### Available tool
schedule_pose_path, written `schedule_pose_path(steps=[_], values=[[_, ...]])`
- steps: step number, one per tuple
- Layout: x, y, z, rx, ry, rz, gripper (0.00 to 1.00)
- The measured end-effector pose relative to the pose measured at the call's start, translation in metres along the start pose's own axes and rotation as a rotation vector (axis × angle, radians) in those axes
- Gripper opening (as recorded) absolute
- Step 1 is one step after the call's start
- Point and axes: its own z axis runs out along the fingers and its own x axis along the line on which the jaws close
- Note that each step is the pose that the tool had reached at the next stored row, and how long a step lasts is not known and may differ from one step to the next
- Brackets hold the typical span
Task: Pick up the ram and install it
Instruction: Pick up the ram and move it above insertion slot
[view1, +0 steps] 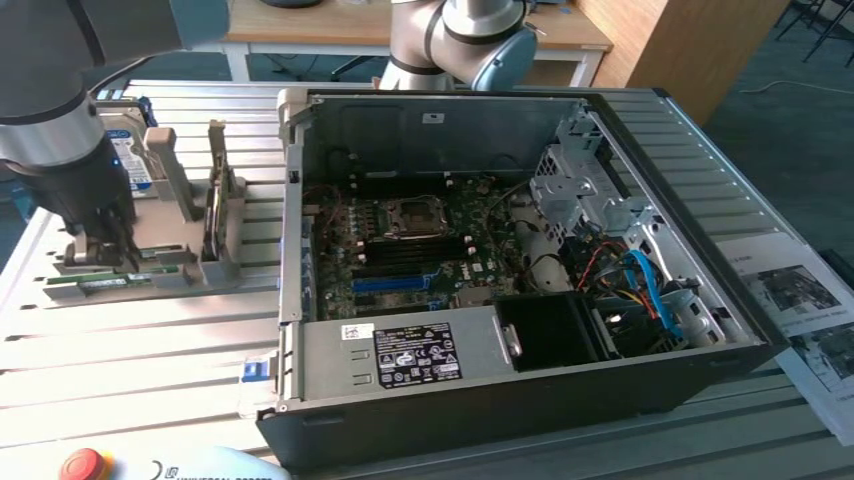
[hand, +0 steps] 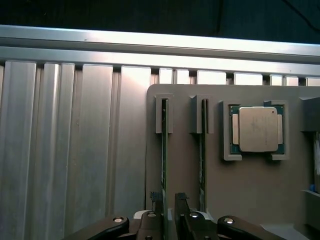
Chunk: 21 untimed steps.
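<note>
Pincer (hand: 168, 198) stood released, jaws straddling the top edge of the ram (hand: 164, 150), which stood upright in its holder (hand: 240, 190) slot, little room either side. 1 more stick (hand: 202, 150) beside; processor (hand: 258, 129) beyond; ribbed table (hand: 75, 150) open.

End of ram (hand: 164, 150) behind tool (hand: 169, 198)

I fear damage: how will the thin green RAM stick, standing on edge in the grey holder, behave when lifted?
The thin green RAM stick is a flat board, so probably stiff and light. Held in the grey holder's narrow slots, it may bind if pulled crookedly.
</note>
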Motion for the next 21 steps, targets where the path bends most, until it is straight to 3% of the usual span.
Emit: schedule_pose_path(steps=[21], values=[[0.0002,-0.0005,0.0106,0.0,0.0,0.0,0.24]])
